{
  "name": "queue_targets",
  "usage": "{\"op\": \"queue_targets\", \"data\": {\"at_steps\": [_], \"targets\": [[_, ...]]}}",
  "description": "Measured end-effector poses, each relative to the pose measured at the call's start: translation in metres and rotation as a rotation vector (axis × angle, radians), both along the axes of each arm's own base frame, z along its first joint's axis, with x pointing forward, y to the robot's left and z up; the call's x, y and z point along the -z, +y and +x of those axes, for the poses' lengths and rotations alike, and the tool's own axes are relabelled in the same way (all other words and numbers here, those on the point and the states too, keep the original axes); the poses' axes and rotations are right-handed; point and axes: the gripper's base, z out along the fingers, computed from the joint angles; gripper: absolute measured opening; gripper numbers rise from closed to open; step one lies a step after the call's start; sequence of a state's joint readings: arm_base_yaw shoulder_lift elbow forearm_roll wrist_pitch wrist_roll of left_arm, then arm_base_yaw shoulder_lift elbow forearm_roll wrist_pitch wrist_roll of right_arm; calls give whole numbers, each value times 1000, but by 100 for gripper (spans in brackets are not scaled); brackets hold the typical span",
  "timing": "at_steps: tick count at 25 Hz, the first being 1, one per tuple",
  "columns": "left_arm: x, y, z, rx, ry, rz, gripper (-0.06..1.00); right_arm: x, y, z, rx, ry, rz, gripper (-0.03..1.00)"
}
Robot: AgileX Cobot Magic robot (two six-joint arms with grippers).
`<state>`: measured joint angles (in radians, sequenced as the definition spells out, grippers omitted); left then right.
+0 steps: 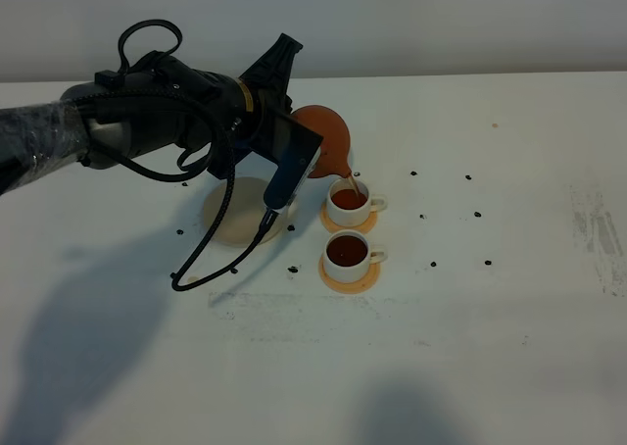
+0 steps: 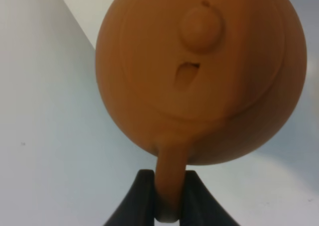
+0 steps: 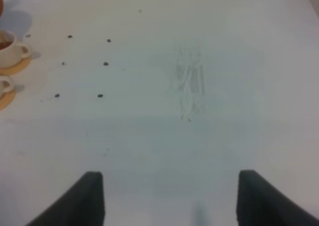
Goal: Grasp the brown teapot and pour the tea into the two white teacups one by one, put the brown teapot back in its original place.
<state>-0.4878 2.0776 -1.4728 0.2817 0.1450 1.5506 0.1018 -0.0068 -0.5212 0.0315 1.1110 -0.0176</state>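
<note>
Above far teacup (image 1: 347, 206): left fingers (image 2: 167, 196) clamp tilted teapot (image 1: 325, 139) handle; right fingers (image 3: 169, 196) spread.

Left arm (image 1: 147, 112): black housing; rear section wrapped in clear, crinkled plastic film. Black cables are looped above the wrist and trailed below it. A yellow ring is seen near the wrist. Left claw (image 2: 168, 196): two black tapered fingers. Right claw (image 3: 169, 198): two black, wedge-shaped fingers.
</note>
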Motion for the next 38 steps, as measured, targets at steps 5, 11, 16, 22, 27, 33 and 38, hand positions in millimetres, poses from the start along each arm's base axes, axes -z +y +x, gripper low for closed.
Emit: {"op": "queue_targets", "data": {"at_steps": [5,11,16,22,27,33,38], "targets": [[0,0,0,-12,1,-7,9,0,0,0,0,0,0,54],[0,1,1,1,-11,14,9,0,0,0,0,0,0,54],[0,1,1,4,-13,18,9,0,0,0,0,0,0,54],[0,1,1,9,-16,24,9,0,0,0,0,0,0,54],[0,1,1,16,-22,36,9,0,0,0,0,0,0,54],[0,1,1,20,-25,40,9,0,0,0,0,0,0,54],[0,1,1,21,-26,42,9,0,0,0,0,0,0,54]]}}
